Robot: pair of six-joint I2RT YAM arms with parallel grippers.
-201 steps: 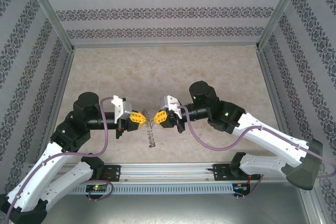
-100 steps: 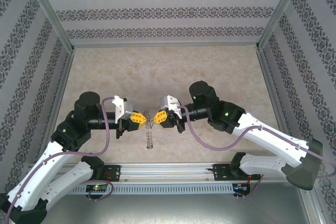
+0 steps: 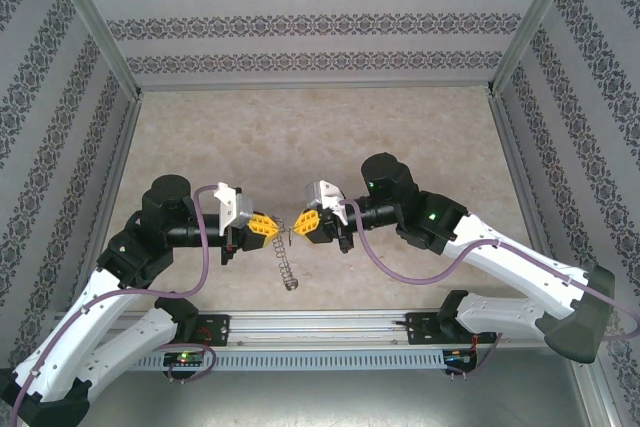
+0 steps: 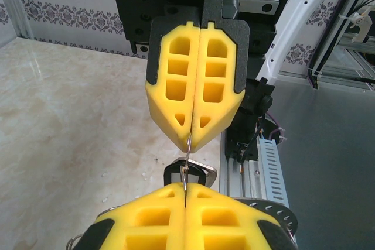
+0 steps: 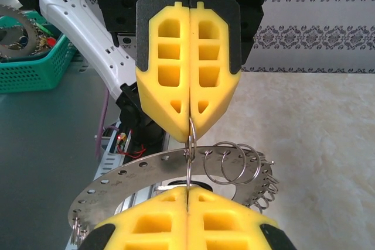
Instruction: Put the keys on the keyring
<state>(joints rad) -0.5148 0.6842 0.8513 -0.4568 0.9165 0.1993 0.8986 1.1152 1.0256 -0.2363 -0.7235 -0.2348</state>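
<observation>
Two closed claws, left gripper (image 3: 270, 226) and right gripper (image 3: 298, 225), meet tip to tip mid-frame, both pinching one wire loop (image 5: 190, 144); keyring (image 5: 140, 171) hangs below them, key (image 4: 198, 173) just under the tips.

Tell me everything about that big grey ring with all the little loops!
The keyring is a wide, flat ring of dull grey metal, with small holes along its rim and many silvery wire loops fringing its outer edge, a few bigger ones bunched together. It hangs tilted below the shut left gripper and shut right gripper, which both pinch a thin wire loop crossing its rim.
</observation>
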